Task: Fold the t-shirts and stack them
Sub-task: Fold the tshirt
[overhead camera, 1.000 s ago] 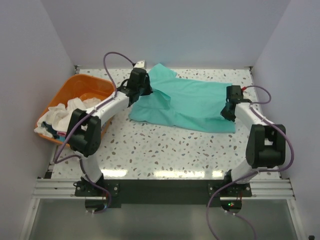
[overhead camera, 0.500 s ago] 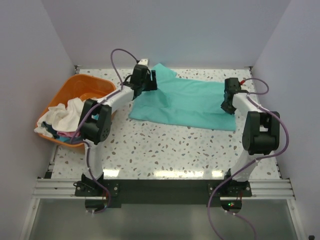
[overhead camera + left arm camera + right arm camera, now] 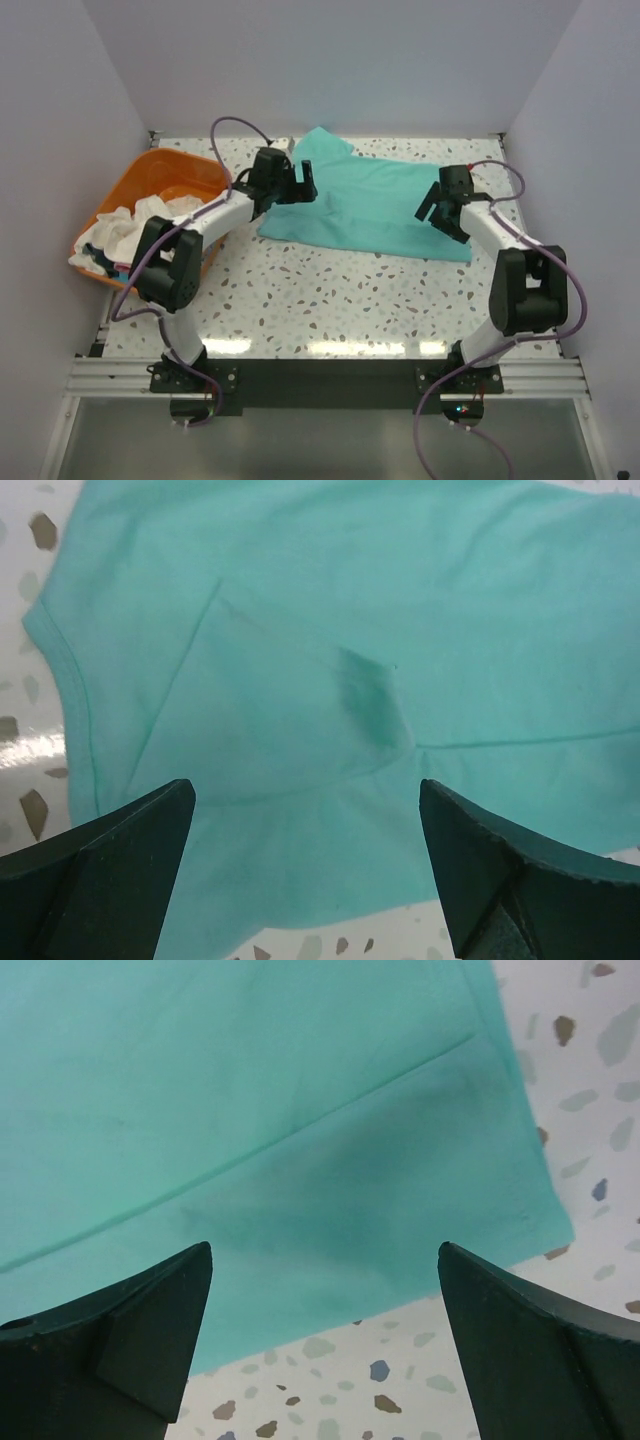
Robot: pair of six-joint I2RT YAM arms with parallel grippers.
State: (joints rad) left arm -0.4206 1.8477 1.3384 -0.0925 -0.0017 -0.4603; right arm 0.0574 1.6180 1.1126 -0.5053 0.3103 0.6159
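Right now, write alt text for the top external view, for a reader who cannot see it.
A teal t-shirt lies spread on a speckled table, with the left gripper open over its left end and the right gripper open over its right end. An orange basket of crumpled clothes sits at the table's left side.
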